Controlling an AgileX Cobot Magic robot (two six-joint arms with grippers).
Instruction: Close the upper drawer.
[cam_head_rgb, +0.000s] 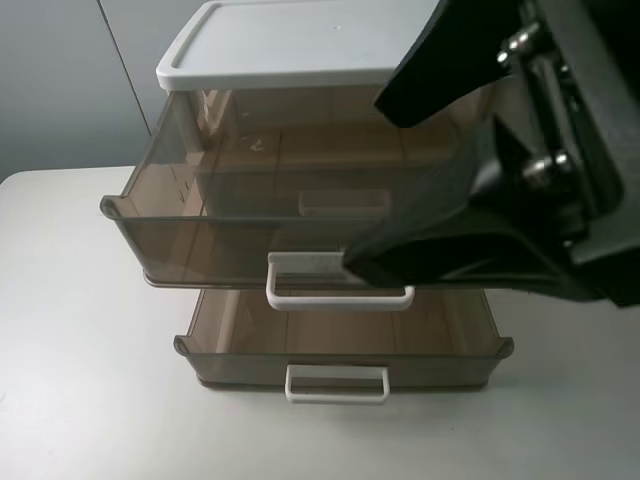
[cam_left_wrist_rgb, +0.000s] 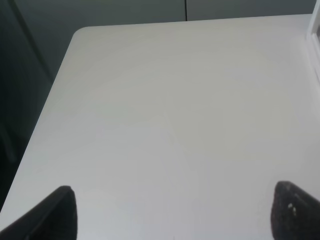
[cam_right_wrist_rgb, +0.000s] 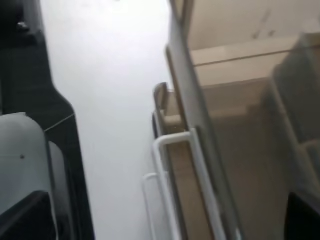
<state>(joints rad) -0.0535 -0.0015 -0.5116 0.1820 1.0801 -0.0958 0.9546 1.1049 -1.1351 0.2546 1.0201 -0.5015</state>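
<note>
The upper drawer (cam_head_rgb: 200, 215), smoky-brown and translucent, is pulled far out of the white-topped drawer unit (cam_head_rgb: 270, 45). Its wide white loop handle (cam_head_rgb: 340, 290) faces the front. My right gripper (cam_head_rgb: 385, 180) is open, one finger over the drawer's inside and the other finger's tip at the front wall by the handle. The right wrist view shows the drawer's front wall (cam_right_wrist_rgb: 200, 150) and handle (cam_right_wrist_rgb: 172, 165) between the open right gripper (cam_right_wrist_rgb: 167, 200). My left gripper (cam_left_wrist_rgb: 175, 212) is open and empty above bare table, out of the exterior view.
A lower brown drawer (cam_head_rgb: 340, 345) with a narrower white handle (cam_head_rgb: 337, 385) is also pulled out beneath the upper one. The unit stands on a white table (cam_head_rgb: 70, 350) with a rounded far-left corner (cam_left_wrist_rgb: 82, 32). A grey wall lies behind.
</note>
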